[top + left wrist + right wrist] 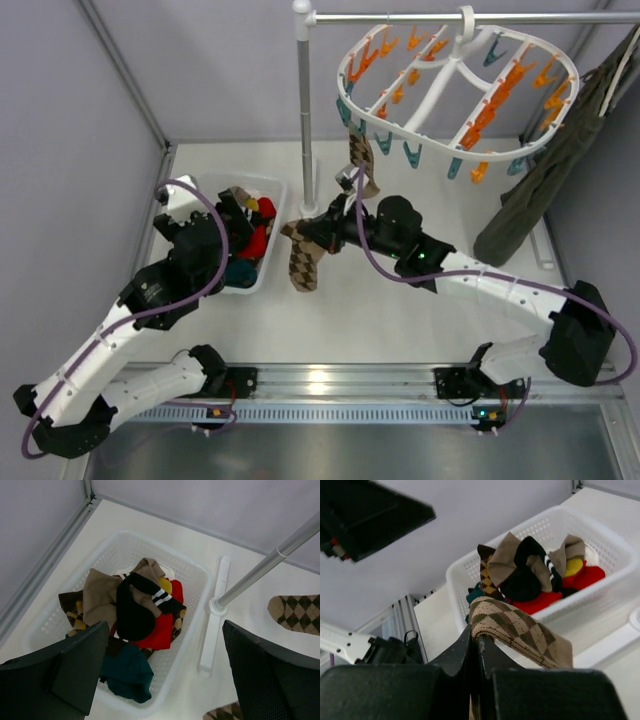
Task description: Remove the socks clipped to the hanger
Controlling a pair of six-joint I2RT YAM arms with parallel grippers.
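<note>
On white table point(400, 320), grey walls point(80, 100) round, basket point(127, 542) w/ socks point(100, 597) nr pole base point(212, 635).

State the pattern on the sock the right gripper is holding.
Brown-and-tan argyle diamonds; the sock in the right gripper shows best in the right wrist view.

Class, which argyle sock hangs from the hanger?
The upper sock, dangling from the hanger's left rim by the pole; the lower sock is pinched in the right end effector.

Top camera overhead, far; wrist cameras close, sharing basket point(165, 545).
</note>
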